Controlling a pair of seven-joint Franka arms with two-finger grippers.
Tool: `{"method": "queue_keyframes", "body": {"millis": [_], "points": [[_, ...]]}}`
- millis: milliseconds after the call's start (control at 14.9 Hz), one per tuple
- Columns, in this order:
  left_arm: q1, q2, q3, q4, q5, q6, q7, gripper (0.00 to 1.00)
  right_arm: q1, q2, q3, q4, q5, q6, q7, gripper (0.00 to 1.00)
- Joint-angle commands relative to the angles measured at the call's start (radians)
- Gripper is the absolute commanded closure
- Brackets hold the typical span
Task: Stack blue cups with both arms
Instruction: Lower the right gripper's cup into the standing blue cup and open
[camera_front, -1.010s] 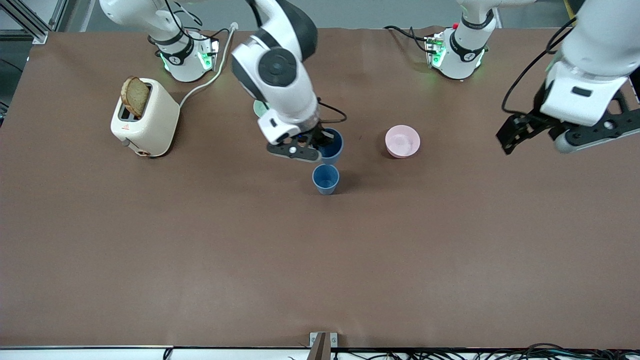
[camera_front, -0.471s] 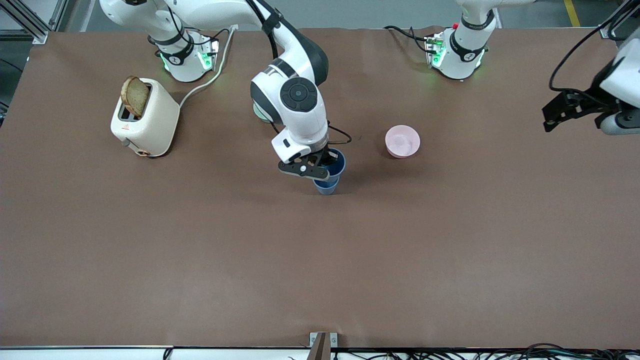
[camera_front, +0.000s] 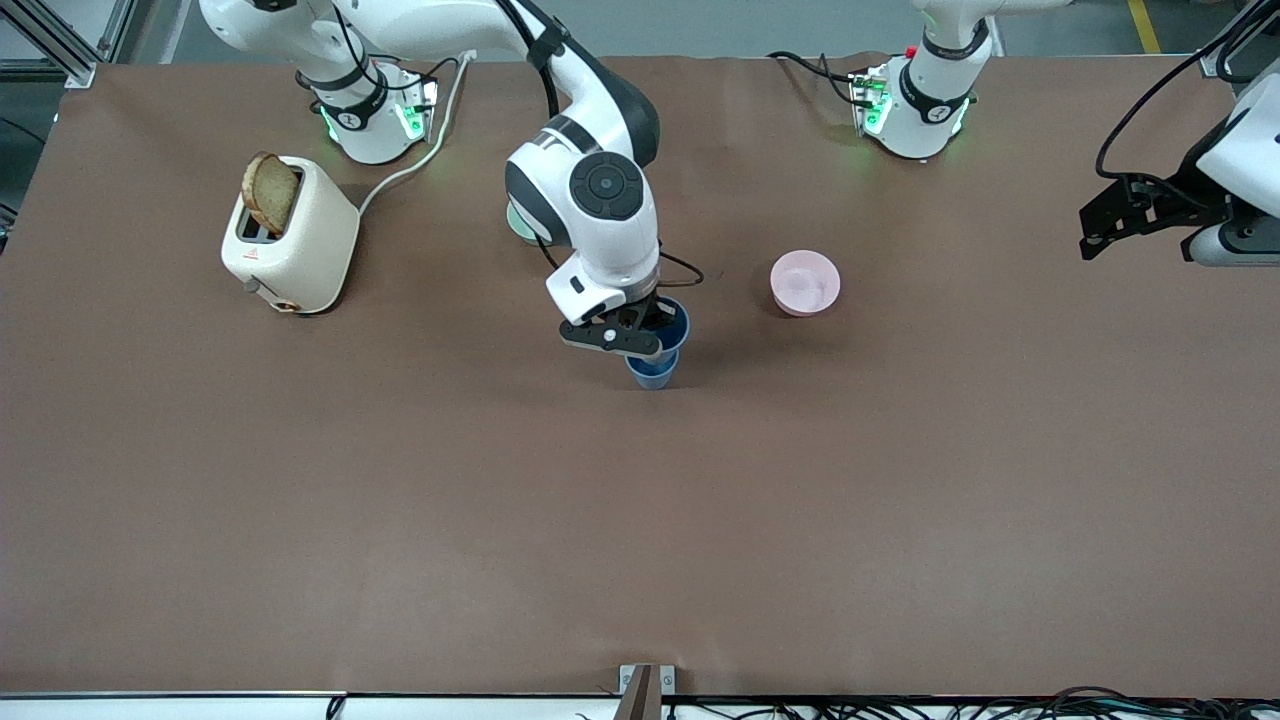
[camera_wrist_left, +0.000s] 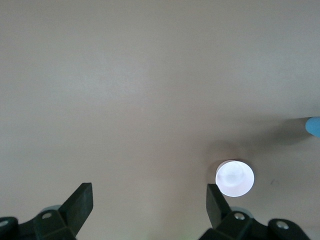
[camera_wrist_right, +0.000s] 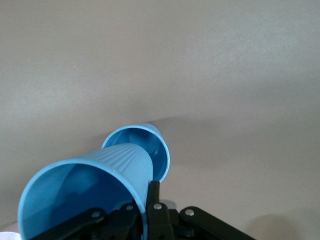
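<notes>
My right gripper is shut on the rim of one blue cup, one finger inside and one outside. It holds this cup tilted over the second blue cup, which stands upright at the middle of the table. In the right wrist view the held cup has its base at the open mouth of the standing cup, with my right gripper pinching its wall. My left gripper is open and empty, up in the air at the left arm's end of the table. It shows open in the left wrist view.
A pink bowl sits beside the cups toward the left arm's end and shows in the left wrist view. A cream toaster with a bread slice stands toward the right arm's end. A pale green bowl is mostly hidden by the right arm.
My right gripper has carried its blue cup nearer to the front camera and down onto the standing cup's mouth. My left arm has drawn back toward its own end of the table.
</notes>
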Motion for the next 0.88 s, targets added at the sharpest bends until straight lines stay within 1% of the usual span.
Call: {"method": "queue_keyframes", "body": {"millis": [0,269,337,404,471,538,606,740,808], "points": [[-0.003,-0.020,0.000,-0.017,-0.016,0.001,0.012,0.00,0.011,0.013,0.002,0.005,-0.020,-0.003,0.007,0.98],[-0.004,-0.015,-0.003,-0.017,-0.016,0.003,0.010,0.00,0.012,0.018,0.002,0.005,-0.021,-0.003,0.007,0.97],[-0.003,-0.015,-0.003,-0.017,-0.016,0.003,0.010,0.00,0.014,0.019,0.002,0.003,-0.021,-0.001,0.007,0.95],[-0.003,-0.015,-0.003,-0.017,-0.016,0.003,0.010,0.00,0.014,0.030,0.002,0.005,-0.020,-0.001,0.009,0.85],[-0.003,-0.015,-0.003,-0.016,-0.016,0.004,0.010,0.00,0.012,0.033,0.003,0.005,-0.020,-0.001,0.009,0.64],[-0.003,-0.015,-0.003,-0.016,-0.016,0.004,0.010,0.00,0.012,0.033,0.002,0.005,-0.020,-0.001,0.009,0.34],[-0.003,-0.013,-0.003,-0.017,-0.016,0.004,0.010,0.00,0.012,0.033,0.002,0.005,-0.020,-0.004,0.009,0.18],[-0.001,-0.013,-0.003,-0.017,-0.016,0.004,0.010,0.00,0.008,0.022,0.002,0.008,-0.020,-0.009,0.007,0.00],[-0.001,-0.013,-0.003,-0.017,-0.016,0.004,0.010,0.00,0.002,0.012,0.000,0.008,-0.020,-0.010,0.006,0.00]]}}
